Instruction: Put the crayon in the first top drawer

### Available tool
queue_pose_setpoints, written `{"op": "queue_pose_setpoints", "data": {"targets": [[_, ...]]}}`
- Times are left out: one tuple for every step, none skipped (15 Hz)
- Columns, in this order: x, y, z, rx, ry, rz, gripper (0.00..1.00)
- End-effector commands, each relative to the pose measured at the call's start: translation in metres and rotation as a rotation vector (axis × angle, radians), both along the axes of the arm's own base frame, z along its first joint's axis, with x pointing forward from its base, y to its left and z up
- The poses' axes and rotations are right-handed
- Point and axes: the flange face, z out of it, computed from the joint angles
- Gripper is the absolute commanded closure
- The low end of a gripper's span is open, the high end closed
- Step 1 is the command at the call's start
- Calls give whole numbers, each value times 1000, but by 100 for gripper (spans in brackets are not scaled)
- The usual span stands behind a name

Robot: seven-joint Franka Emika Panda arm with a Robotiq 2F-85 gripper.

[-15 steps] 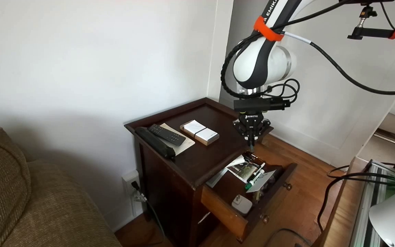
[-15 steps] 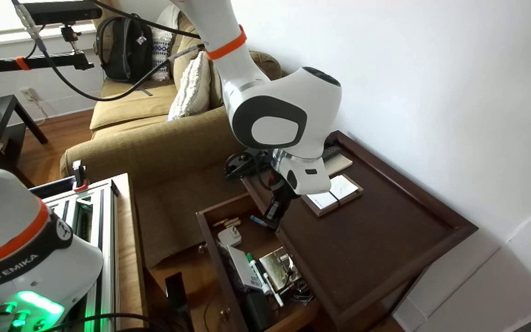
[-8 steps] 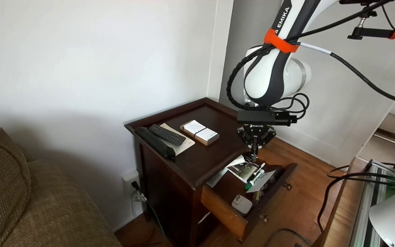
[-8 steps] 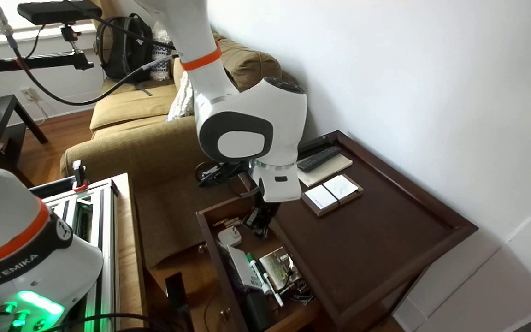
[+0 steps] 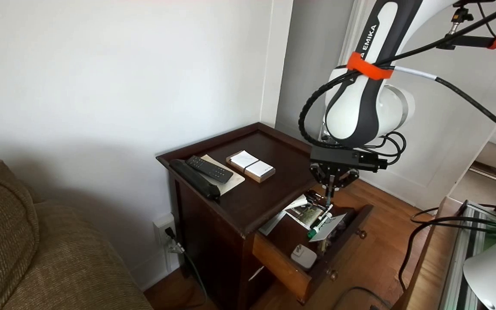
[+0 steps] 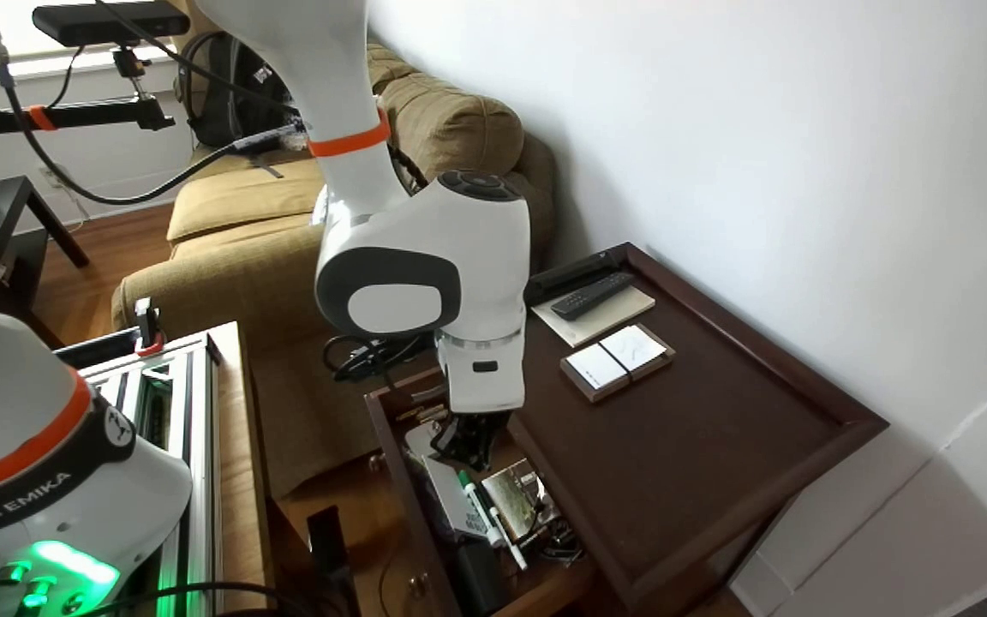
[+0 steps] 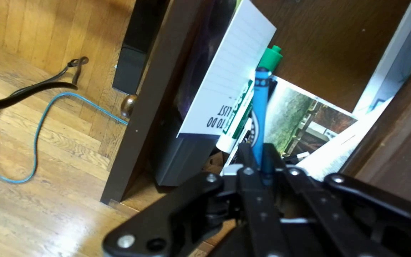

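Note:
The crayon (image 7: 260, 107) is blue. My gripper (image 7: 258, 153) is shut on it near one end, and the rest sticks out past the fingertips in the wrist view. The first top drawer (image 5: 279, 263) is pulled open from the dark side table (image 5: 269, 206); it also shows in an exterior view (image 6: 406, 506) and the wrist view (image 7: 157, 103). My gripper hangs pointing down over the open drawer in both exterior views (image 5: 329, 199) (image 6: 478, 458). The crayon appears above the drawer's contents, and whether it touches them I cannot tell. The crayon is hard to make out in the exterior views.
The drawer holds a green-capped marker (image 7: 271, 59), a TO DO list pad (image 7: 227, 82), a photo (image 7: 287, 117), a dark box (image 7: 187, 160) and a white charger (image 5: 304, 257). The table top edge (image 5: 274, 215) lies beside the gripper. A remote (image 5: 210, 168) and banded cards (image 5: 251, 165) lie on top.
My gripper has moved down and away from the table top, coming over the open drawer with the crayon in it. The drawer and its contents have not moved.

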Motion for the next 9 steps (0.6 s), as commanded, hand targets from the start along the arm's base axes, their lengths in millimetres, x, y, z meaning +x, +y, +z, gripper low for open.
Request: {"op": "queue_pose_setpoints", "data": {"targets": [[-8,-11,-9,-13,-35,-73,97],[-7,-16,-10,-16,-59,-95,97],[-6,-20,-12,-18,-83,-116,97],[-5,-24,-15,-18,-91,-136,97],[-6,-25,-18,-16,-97,-147,97],[-6,-27,-20,-13,-99,-157,97],[-7,-29,-25,-7,-99,-166,97],[-8,-31,-28,-1,-98,-172,97],[-9,-32,-31,6,-96,-178,97]]}}
